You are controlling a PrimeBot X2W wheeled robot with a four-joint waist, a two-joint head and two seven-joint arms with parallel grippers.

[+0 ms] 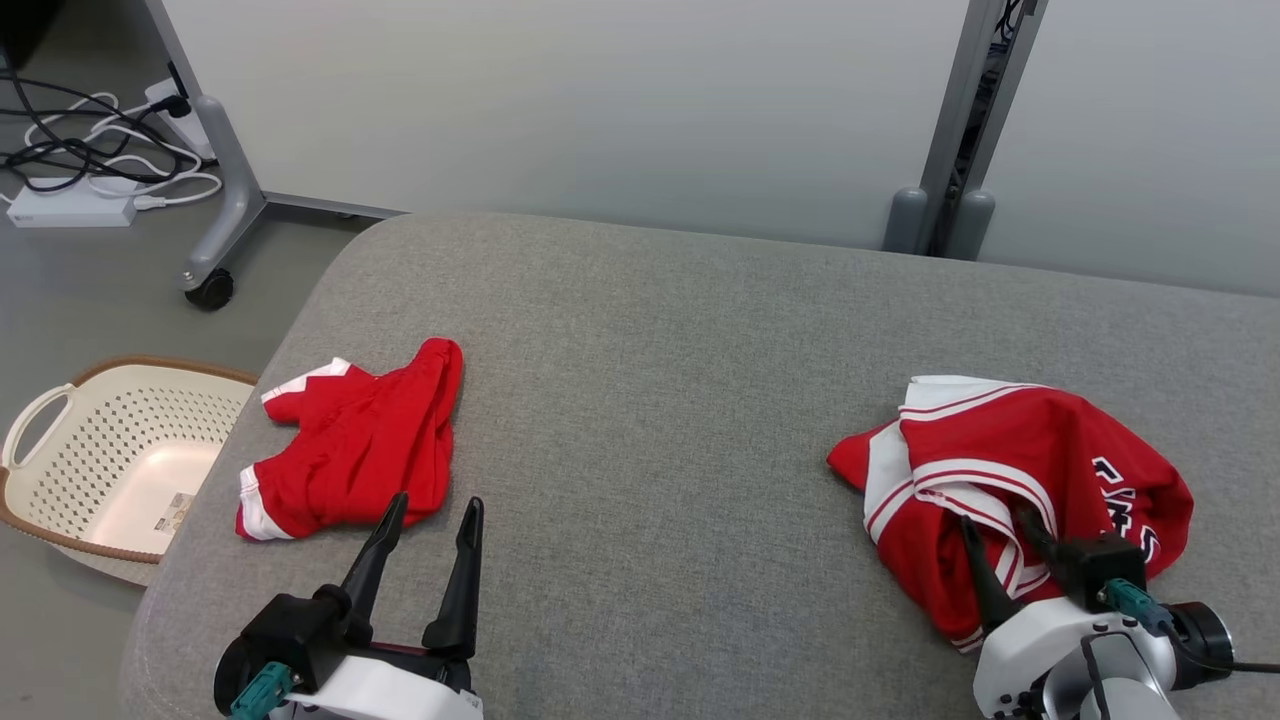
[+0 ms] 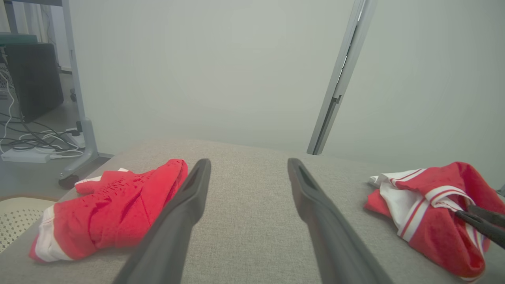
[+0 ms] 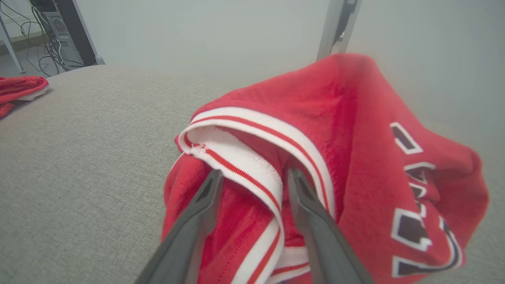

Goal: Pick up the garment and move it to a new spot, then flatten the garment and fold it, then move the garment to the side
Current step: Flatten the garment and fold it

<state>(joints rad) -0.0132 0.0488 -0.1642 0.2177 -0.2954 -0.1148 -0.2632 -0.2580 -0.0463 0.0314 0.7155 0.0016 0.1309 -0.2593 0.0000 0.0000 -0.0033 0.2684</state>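
Observation:
A crumpled red jersey garment (image 1: 1040, 460) with white striped trim and dark lettering lies on the right of the grey cushioned surface (image 1: 660, 400). My right gripper (image 1: 995, 518) is at its near edge, and in the right wrist view the right gripper (image 3: 254, 173) stands open with a white-and-red trim band of the jersey (image 3: 347, 138) between its fingers. A second red garment with white hems (image 1: 360, 450) lies at the left. My left gripper (image 1: 437, 502) is open just in front of it, holding nothing.
A cream perforated laundry basket (image 1: 120, 460) sits on the floor left of the surface. Behind it are a wheeled grey frame leg (image 1: 225, 200), cables and a white power strip (image 1: 70, 208). Grey posts (image 1: 950, 150) and pale panels stand behind the surface.

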